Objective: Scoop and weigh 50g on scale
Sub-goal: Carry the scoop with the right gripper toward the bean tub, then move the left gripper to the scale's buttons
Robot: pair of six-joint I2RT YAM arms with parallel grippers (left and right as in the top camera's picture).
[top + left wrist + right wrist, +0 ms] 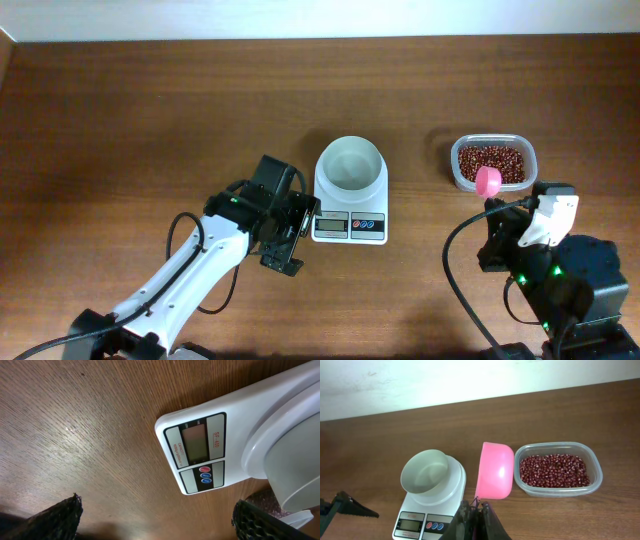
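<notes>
The right claw (478,511), clenched on the pink scoop (495,471), should dip shallowly into the beans (554,471), lift level, then trickle onto the scale (350,190); left claw (287,238) released.

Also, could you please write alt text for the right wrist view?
The right gripper holds a pink scoop, seen between a white scale with an empty bowl and a clear tub of red-brown beans on a wooden table.

**A robot test bench, not a kitchen**

The left arm (185,275) and right arm (580,275), black cables trailing, work at a wood-grain surface (120,120) before a plain white wall (420,380). On it are a scale (350,200) and clear tub (597,467) of beans (552,471); a pink scoop is held above it.
</notes>
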